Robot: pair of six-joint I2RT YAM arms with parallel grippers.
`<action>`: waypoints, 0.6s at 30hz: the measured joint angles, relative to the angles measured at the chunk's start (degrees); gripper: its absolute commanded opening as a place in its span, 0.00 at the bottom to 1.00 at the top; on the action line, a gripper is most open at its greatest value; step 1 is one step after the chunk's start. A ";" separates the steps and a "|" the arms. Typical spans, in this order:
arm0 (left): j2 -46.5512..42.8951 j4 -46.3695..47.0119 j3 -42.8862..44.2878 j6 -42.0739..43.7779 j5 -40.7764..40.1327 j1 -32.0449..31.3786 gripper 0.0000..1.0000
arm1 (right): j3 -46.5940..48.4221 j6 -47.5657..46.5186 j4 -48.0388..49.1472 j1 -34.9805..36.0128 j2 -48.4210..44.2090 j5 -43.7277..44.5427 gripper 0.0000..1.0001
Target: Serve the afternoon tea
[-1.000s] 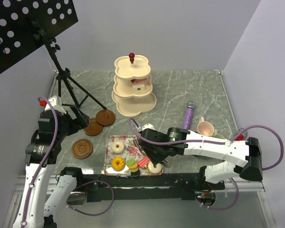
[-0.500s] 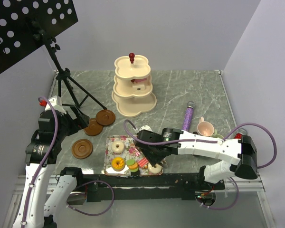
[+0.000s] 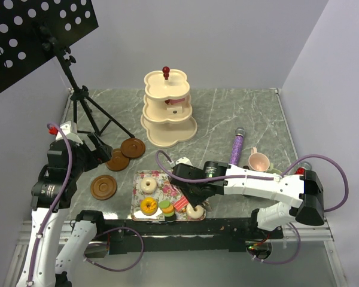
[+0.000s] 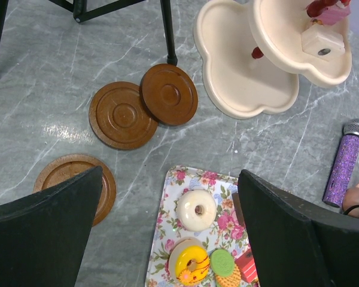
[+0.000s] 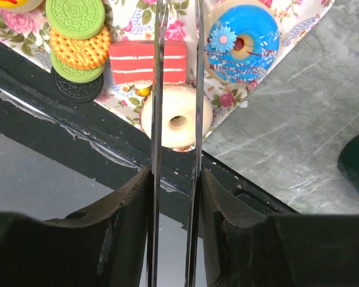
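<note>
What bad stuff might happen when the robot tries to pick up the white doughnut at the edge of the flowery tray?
Two worries. The white ring doughnut lies at the near edge of the rectangular floral tray, beside the black front rail, so a nudge from the right gripper may push it off. The red cake slice lies right next to the doughnut, under the gripper, so it might get bumped too.

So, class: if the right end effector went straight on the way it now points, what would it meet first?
The right end effector would probably meet the white doughnut at the floral tray's near corner first; depth is unclear.
</note>
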 measured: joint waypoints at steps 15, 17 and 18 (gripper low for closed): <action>3.96 0.59 4.55 0.11 1.29 0.00 1.00 | 11.34 -2.75 -3.72 -5.38 -5.46 3.23 0.28; 5.42 1.38 6.12 -0.07 2.21 0.00 1.00 | 15.26 -4.68 -4.22 -8.83 -6.01 3.15 0.28; 5.73 1.57 6.47 -0.11 2.54 0.00 1.00 | 16.68 -5.35 -4.31 -10.01 -6.03 3.06 0.28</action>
